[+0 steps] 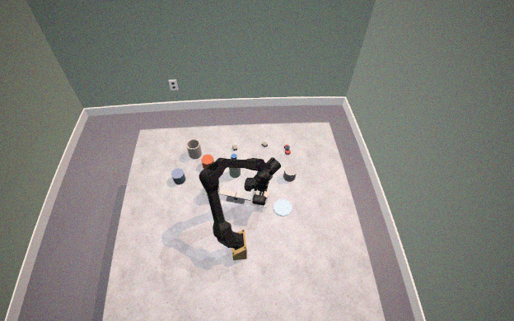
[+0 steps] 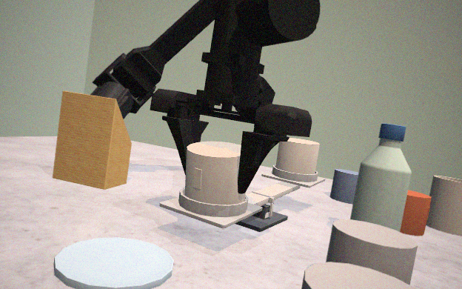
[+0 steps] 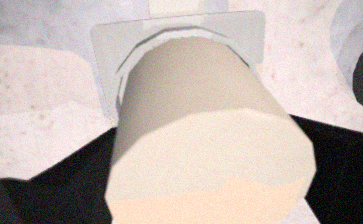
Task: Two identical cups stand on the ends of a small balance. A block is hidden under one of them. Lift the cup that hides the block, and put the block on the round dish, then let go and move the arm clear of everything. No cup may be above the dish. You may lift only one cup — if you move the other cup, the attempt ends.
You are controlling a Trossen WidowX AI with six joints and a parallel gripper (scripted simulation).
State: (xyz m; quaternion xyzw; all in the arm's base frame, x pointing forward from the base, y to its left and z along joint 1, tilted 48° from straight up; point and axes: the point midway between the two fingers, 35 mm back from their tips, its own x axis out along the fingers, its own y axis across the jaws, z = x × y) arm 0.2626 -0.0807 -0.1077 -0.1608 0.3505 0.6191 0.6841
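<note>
The gripper (image 1: 261,193) (image 2: 213,183) (image 3: 194,127) is clasping the cup (image 1: 267,193) (image 2: 212,178) (image 3: 192,80) nearer the worktop's (image 1: 314,267) (image 2: 23,207) (image 3: 32,100) right edge. The block is not visible, probably beneath. A sideways lift could rock the balance (image 1: 241,195) (image 2: 278,190) (image 3: 252,30) and shift the other cup (image 2: 298,157), toward the left edge.

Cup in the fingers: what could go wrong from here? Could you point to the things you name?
The gripped cup (image 2: 212,178) (image 3: 197,95) looks to sit inside a raised ring (image 2: 212,208), so a tilted lift might catch the rim and jolt the balance (image 2: 276,190) (image 1: 229,193).

That jolt could shift the other cup (image 2: 298,155) on the far end, which would end the attempt.

The round dish (image 2: 113,261) (image 1: 282,207) lies close by; a cup set down carelessly could end up above it.
</note>
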